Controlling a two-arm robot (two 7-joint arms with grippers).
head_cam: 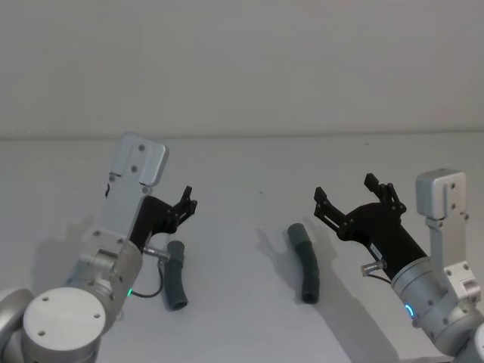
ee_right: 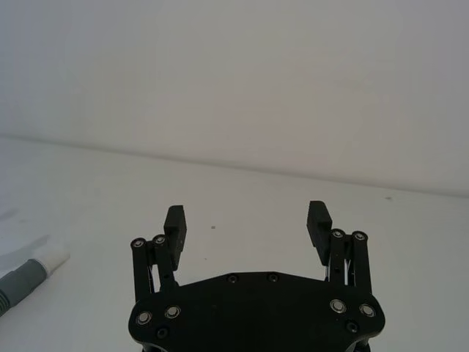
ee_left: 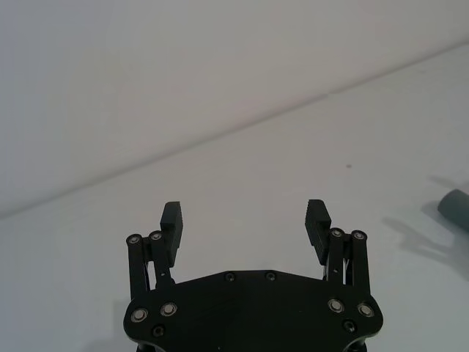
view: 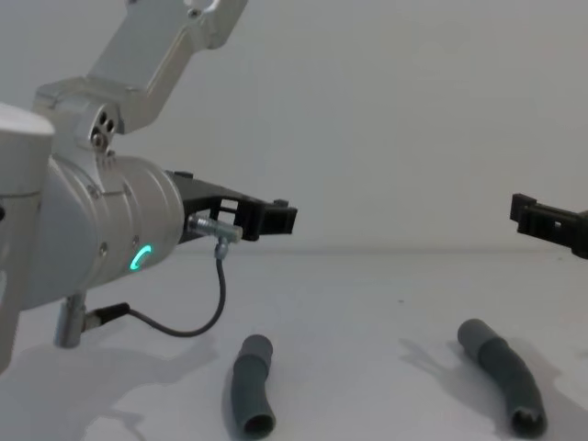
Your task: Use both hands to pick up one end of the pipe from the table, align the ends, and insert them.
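Left gripper [head_cam: 188, 200] and right gripper [head_cam: 345, 190] are both hovering spread wide and empty above the table [head_cam: 249, 159]. You're looking at zero progress: left hose piece [head_cam: 175, 277] and right hose piece [head_cam: 304, 261] are lying flat, well apart, each near its own gripper, untouched. Grasping, aligning and inserting are all pending.
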